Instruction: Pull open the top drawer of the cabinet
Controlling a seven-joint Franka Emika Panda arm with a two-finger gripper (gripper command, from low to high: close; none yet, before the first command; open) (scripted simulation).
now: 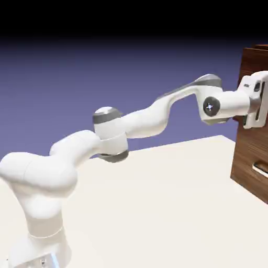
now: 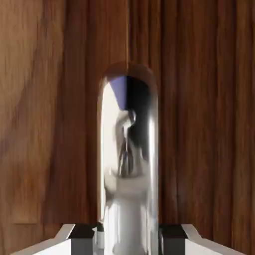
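Closed on the shiny handle (image 2: pixel 128 164), one fingertip to each side, the gripper (image 2: pixel 128 240) grasps across the bar, presumably for a firm pull; behind it lies the top drawer's wood front (image 2: pixel 199 124).

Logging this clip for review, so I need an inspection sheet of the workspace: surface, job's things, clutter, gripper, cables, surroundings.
Surface: pale cream tabletop, bare where visible.
Job's things: dark walnut-brown wood-grain cabinet at the exterior view's right; shiny metal bar handle between the fingertips; another pale metal handle lower down. Whether the top drawer is ajar cannot be told; the hand hides much of the upper front.
Clutter: nothing seen.
Gripper: the two-finger gripper is closed on the shiny handle.
Cables: nothing seen.
Surroundings: plain blue-violet backdrop, black at the top.
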